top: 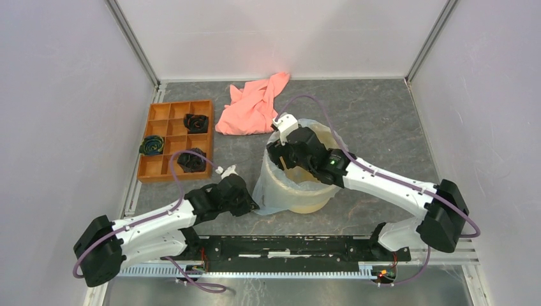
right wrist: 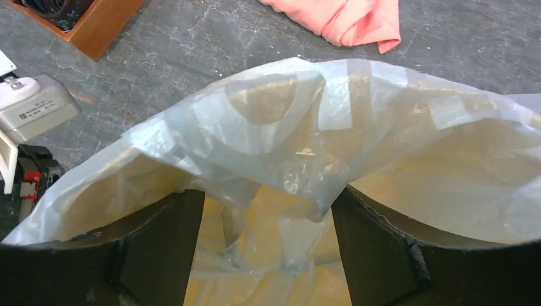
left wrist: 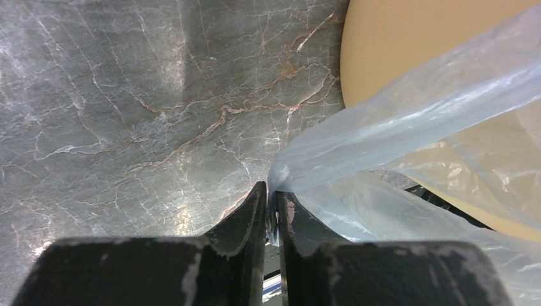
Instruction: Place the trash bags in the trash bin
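The cream trash bin point(top: 305, 193) stands mid-table. The thin bluish trash bag point(top: 266, 189) is draped over its rim and hangs down its left side. My left gripper point(top: 254, 206) is low at the bin's left foot, shut on a pinch of the bag's film point(left wrist: 273, 196); the bag point(left wrist: 408, 121) stretches from there up to the bin point(left wrist: 408, 44). My right gripper point(top: 281, 160) reaches into the bin's mouth from above. Its jaws point(right wrist: 268, 213) are open, one on each side of a hanging fold of the bag point(right wrist: 306, 127), with nothing held.
An orange compartmented tray point(top: 167, 111) with dark rolled items lies at the left. A salmon-pink cloth point(top: 252, 105) lies behind the bin and shows in the right wrist view point(right wrist: 348, 16). The left arm's wrist point(right wrist: 35, 108) is close beside the bin.
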`<state>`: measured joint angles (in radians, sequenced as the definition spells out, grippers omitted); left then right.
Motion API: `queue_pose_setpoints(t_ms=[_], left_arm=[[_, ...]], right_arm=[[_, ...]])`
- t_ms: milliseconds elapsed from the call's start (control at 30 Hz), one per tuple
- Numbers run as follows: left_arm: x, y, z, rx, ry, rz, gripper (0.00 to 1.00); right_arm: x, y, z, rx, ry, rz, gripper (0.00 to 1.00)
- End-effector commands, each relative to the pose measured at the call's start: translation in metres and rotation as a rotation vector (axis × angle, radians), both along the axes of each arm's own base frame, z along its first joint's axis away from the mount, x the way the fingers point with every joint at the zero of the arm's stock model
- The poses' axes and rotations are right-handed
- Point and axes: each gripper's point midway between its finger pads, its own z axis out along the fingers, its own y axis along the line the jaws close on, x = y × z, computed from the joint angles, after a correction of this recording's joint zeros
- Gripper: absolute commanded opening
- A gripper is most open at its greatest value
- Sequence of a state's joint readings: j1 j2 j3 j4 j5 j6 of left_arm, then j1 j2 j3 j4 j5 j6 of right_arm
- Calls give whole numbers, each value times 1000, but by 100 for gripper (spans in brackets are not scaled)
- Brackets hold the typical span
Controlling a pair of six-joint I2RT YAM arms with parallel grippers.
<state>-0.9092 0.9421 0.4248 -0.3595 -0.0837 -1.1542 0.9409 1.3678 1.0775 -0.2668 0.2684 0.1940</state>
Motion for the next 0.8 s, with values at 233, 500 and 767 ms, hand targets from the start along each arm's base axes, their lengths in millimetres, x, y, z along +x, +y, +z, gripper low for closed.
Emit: queue_pose_setpoints(t_ms=[233, 500, 767], left_arm=[[-4, -3, 4, -38, -39, -60, 29], [-4, -3, 6, -45, -56, -70, 42], [-5, 4, 20, -46, -89, -70, 63]], right_arm=[[6, -62, 10, -153, -92, -109, 80], [-25, -67, -42, -219, 53, -4, 82], [-57, -29, -105, -193, 261, 173, 78]])
